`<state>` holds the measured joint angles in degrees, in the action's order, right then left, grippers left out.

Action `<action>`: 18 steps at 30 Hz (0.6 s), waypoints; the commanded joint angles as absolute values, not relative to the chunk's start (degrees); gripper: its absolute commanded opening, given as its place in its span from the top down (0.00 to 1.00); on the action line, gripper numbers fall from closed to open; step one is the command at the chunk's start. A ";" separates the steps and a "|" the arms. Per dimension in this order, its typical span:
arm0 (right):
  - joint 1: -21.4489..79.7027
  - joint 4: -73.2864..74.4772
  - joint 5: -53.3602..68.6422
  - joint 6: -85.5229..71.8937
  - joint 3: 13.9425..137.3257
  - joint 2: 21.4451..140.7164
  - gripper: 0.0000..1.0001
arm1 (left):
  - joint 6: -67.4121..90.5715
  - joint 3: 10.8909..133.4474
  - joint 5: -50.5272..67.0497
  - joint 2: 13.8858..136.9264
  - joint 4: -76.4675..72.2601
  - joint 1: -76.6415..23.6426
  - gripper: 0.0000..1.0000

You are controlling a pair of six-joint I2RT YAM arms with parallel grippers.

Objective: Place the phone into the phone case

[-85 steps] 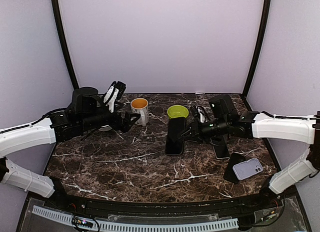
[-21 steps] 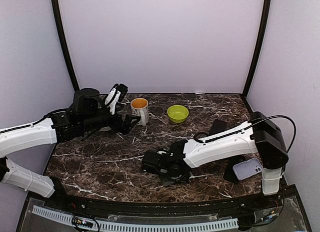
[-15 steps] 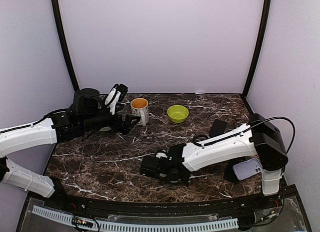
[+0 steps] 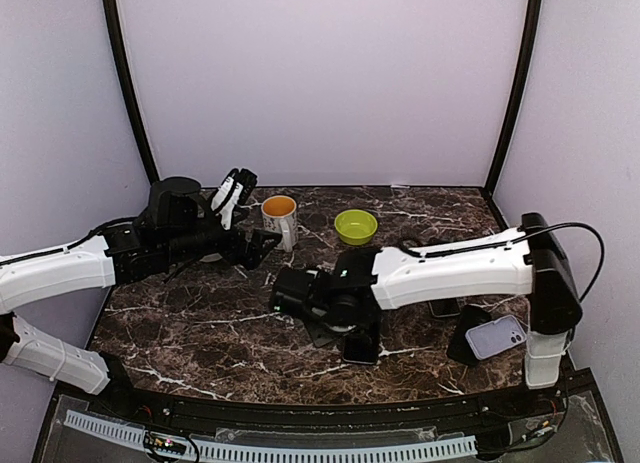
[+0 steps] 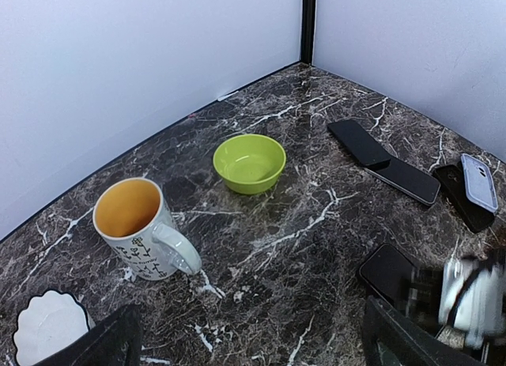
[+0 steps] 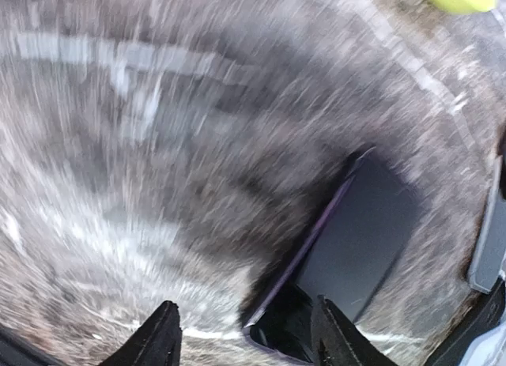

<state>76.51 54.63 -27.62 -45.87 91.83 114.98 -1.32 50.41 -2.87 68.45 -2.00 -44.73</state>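
A black phone [image 4: 361, 347] with a purple edge lies flat on the marble near the front centre. It also shows in the left wrist view [image 5: 386, 269] and the right wrist view [image 6: 364, 239]. My right gripper [image 4: 318, 319] hovers just above and left of it, open and empty [image 6: 245, 305]; that view is motion-blurred. The lavender phone case [image 4: 497, 335] leans on a black case [image 4: 463, 335] at the right edge, also in the left wrist view [image 5: 480, 183]. My left gripper [image 4: 258, 243] is open and empty [image 5: 249, 304] at the back left, beside the mug.
A white mug [image 4: 279, 219] with an orange inside and a green bowl [image 4: 355, 226] stand at the back. A white scalloped dish [image 5: 46, 328] lies by the left gripper. Two more black phones [image 5: 360, 141] [image 5: 407, 180] lie at the right.
My right arm carried the phone from the table's middle down to the front centre, laid it flat and let go. It has now lifted back and left off it. The left arm has not moved.
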 commanded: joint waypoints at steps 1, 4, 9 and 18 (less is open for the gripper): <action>67.07 51.59 -31.94 -46.94 84.61 103.96 0.42 | -1.85 49.55 -2.74 66.24 -2.31 -44.48 0.01; 58.32 49.22 -30.66 -49.73 74.36 96.81 0.41 | -1.71 49.47 -2.49 65.52 -2.45 -44.52 0.01; 48.30 47.42 -28.57 -54.77 58.46 83.14 0.41 | -1.28 49.46 -1.47 64.69 -2.50 -44.50 0.01; 36.82 39.34 -24.36 -67.79 35.17 64.98 0.43 | -0.79 49.29 -0.35 65.18 -2.74 -44.55 0.02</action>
<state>40.18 43.40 -24.84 -59.13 39.55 68.27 -1.23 50.30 -1.52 65.95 -2.04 -44.73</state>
